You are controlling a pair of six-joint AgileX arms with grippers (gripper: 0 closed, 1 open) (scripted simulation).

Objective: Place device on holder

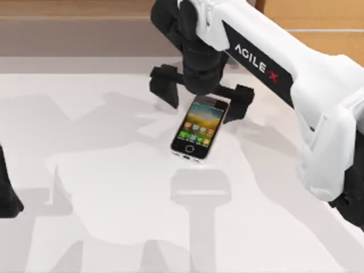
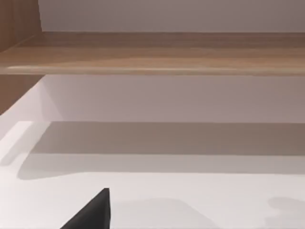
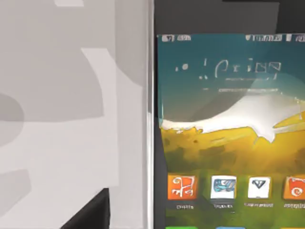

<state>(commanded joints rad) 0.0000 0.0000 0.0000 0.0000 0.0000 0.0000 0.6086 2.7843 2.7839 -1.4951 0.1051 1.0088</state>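
Black right end effector [image 1: 200,94] spread wide just above the device [image 1: 198,127], fingers clear.

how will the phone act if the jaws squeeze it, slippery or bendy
The phone looks like a rigid slab, so it probably won't flex. Its glossy screen and smooth white rim suggest it could slip between the right gripper jaws, which straddle its top end. Thin and flat, it should slide on the table rather than roll.

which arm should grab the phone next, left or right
Right. Its gripper hovers over the phone's far end, fingers spread on either side of it, and the right wrist view shows the screen close up. The left arm sits parked at the table's left edge.
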